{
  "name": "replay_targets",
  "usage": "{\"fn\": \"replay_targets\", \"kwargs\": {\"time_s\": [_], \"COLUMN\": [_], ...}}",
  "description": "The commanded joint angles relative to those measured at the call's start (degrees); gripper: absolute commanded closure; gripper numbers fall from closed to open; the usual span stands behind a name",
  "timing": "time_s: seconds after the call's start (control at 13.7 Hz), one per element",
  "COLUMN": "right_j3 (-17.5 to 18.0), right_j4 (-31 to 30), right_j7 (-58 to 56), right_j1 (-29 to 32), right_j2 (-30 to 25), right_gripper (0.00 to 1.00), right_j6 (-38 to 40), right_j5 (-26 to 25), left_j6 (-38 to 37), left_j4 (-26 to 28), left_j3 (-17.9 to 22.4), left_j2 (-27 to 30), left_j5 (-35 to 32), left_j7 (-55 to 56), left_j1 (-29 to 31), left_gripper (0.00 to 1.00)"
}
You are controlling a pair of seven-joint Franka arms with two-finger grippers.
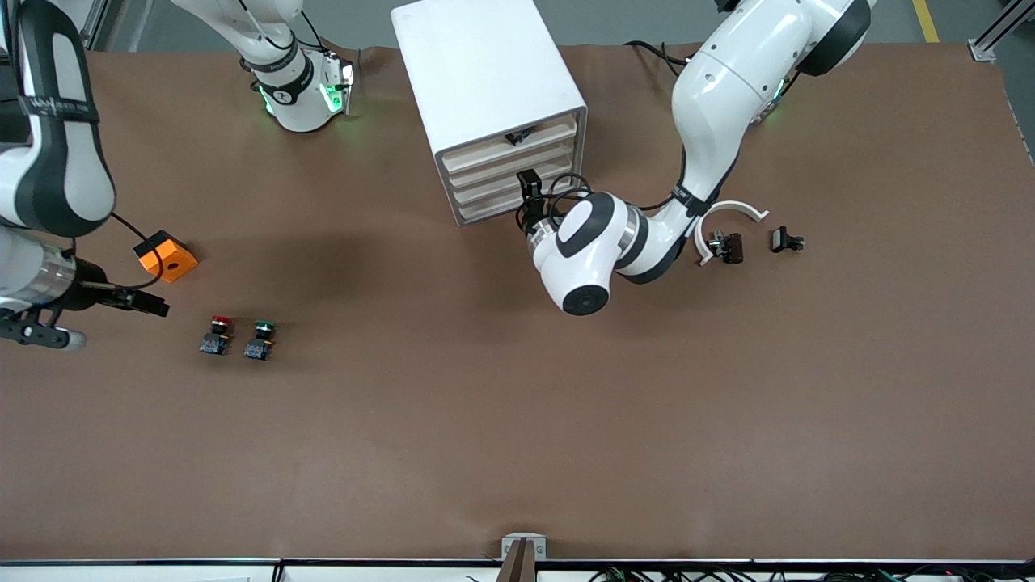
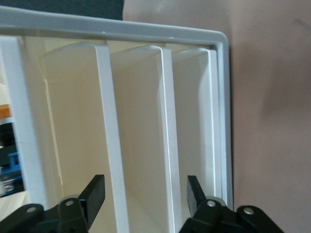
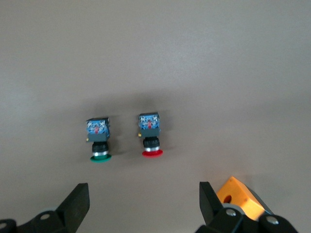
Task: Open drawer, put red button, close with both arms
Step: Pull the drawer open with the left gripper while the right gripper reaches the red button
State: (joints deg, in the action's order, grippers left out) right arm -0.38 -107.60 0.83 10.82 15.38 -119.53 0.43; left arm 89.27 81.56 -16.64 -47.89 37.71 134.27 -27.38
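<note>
Left pincer (image 1: 528, 187) at shut drawer (image 1: 511, 172) front, fingers spread apart; right pincer (image 3: 143, 201) released above red button (image 3: 150, 133).

Even overhead light, soft shadows

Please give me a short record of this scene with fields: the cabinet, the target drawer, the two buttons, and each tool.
cabinet: white four-drawer cabinet, all drawers shut
drawer: second from top, not yet pulled out
red button: on the table beside the green button, toward the right arm's end
left tool: at the drawer fronts, fingers apart, nothing held
right tool: open, above the table near the orange block
</note>
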Motion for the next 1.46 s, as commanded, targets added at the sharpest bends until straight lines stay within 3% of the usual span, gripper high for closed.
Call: {"fn": "replay_targets", "kwargs": {"time_s": [0.0,0.37,0.44,0.51,0.59,1.1,1.24,1.39], "right_j3": [0.11,0.11,0.11,0.20,0.20,0.20,0.20,0.20], "right_j4": [0.28,-3.04,-4.10,-5.07,-6.03,-8.59,-8.68,-8.68], "right_j7": [1.54,1.45,1.54,1.54,1.63,4.00,4.00,4.00], "right_j1": [-0.01,0.78,0.61,0.43,0.34,-0.98,-0.98,-0.98], "right_j2": [5.25,12.30,12.39,12.48,12.57,13.44,14.06,14.33], "right_gripper": [0.00,0.00,0.00,0.00,0.00,0.00,0.00,0.00], "right_j6": [-5.35,-19.41,-20.73,-21.88,-23.37,-27.07,-28.13,-28.31], "right_j5": [-2.26,-3.94,-3.94,-3.94,-3.94,-3.86,-3.86,-3.86], "left_j6": [-2.43,-7.43,-7.44,-7.44,-7.44,-7.44,-7.44,-7.35], "left_j4": [-0.88,-1.05,-1.05,-1.05,-0.97,-0.61,-0.70,-0.70], "left_j3": [0.29,0.29,0.29,0.29,0.38,0.38,0.38,0.82], "left_j2": [-2.21,-2.65,-2.65,-2.74,-3.00,-3.62,-3.71,-3.71], "left_j5": [2.53,6.23,6.58,7.28,7.81,7.82,7.55,7.38], "left_j7": [0.90,2.04,2.04,2.04,2.04,3.54,3.45,3.01], "left_j1": [-0.31,0.22,0.31,-0.13,-0.39,-1.45,-2.24,-1.89], "left_gripper": [0.41,0.43,0.48,0.67,0.76,0.72,1.00,1.00]}}
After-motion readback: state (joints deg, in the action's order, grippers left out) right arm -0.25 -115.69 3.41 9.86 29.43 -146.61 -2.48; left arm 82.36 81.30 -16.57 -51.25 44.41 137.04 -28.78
